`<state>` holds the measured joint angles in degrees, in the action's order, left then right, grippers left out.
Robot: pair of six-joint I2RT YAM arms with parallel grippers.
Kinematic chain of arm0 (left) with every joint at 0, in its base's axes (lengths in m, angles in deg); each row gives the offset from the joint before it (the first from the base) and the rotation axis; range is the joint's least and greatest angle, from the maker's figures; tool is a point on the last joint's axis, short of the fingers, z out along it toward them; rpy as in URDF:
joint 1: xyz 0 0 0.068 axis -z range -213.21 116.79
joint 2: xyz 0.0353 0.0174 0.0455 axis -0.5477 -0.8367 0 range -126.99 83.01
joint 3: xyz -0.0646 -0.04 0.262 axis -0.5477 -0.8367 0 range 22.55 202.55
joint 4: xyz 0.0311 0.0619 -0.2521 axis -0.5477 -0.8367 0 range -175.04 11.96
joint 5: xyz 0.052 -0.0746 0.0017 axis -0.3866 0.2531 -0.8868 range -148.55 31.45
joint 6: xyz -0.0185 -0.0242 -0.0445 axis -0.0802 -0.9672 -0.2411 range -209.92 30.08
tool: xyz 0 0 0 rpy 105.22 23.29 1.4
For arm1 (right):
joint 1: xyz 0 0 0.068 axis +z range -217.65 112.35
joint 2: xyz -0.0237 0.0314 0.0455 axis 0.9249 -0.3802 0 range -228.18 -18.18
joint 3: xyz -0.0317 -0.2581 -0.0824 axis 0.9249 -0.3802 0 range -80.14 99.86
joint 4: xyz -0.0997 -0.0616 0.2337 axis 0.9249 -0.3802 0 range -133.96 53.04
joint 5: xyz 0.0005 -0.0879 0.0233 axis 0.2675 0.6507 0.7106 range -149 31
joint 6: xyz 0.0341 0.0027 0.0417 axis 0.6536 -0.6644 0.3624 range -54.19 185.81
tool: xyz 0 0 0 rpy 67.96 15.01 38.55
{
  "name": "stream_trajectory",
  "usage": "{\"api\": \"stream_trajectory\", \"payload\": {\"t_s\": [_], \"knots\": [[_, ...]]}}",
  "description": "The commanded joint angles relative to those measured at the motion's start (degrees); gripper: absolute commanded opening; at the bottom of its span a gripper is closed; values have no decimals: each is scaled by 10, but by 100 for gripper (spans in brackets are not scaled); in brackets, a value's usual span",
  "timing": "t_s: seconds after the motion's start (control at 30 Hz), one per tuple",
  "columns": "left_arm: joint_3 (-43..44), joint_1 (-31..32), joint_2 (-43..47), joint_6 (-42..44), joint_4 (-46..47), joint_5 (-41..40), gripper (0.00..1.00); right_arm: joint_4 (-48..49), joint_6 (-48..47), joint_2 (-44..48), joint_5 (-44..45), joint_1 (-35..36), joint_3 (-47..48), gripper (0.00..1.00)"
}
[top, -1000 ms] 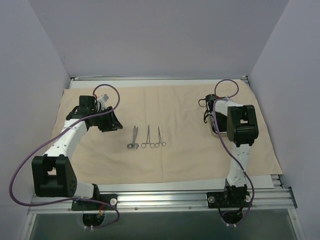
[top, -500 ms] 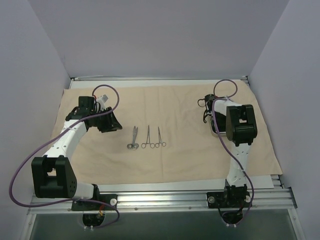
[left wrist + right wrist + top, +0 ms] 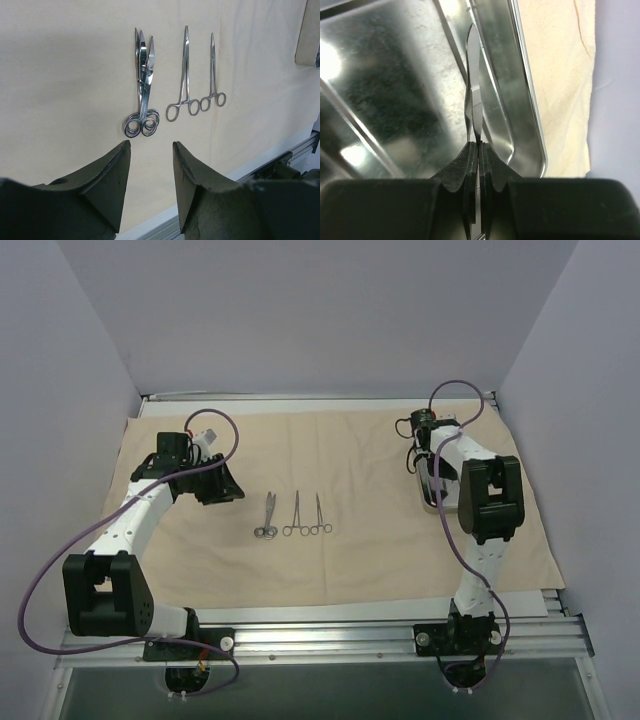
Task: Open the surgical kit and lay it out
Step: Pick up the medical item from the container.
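The beige cloth wrap (image 3: 350,460) lies spread flat over the table. On its middle lie silver scissors (image 3: 268,514) (image 3: 142,82) and two ring-handled forceps (image 3: 294,513) (image 3: 320,514), side by side; both forceps also show in the left wrist view (image 3: 183,75) (image 3: 213,75). My left gripper (image 3: 222,485) (image 3: 150,147) is open and empty, just left of the scissors. My right gripper (image 3: 420,430) (image 3: 478,146) is shut on the tweezers (image 3: 474,85) and holds them over the shiny steel tray (image 3: 380,90), which the arm partly hides in the top view (image 3: 432,495).
The cloth's right edge (image 3: 580,75) lies beside the tray, with the purple wall beyond. An aluminium rail (image 3: 320,635) runs along the near table edge. Purple cables loop off both arms.
My right gripper has moved toward the back of the table, and the arm has stretched out over the tray. The left arm and the laid-out instruments have not moved.
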<state>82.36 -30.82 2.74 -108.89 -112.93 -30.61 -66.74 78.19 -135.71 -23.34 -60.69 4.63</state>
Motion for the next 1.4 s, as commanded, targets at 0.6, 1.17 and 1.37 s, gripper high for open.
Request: {"api": "stream_trajectory", "payload": {"t_s": [0.6, 1.17, 1.37], "knots": [[6, 9, -20, -10, 48, 163, 51, -28, -19, 209, -420, 16, -1, 0], [-72, 64, -46, -329, 498, 381, 58, 33, -68, 200, -871, 218, -51, 0], [-97, 76, -37, -346, 511, 379, 58, 57, -63, 198, -872, 251, -65, 0]]}}
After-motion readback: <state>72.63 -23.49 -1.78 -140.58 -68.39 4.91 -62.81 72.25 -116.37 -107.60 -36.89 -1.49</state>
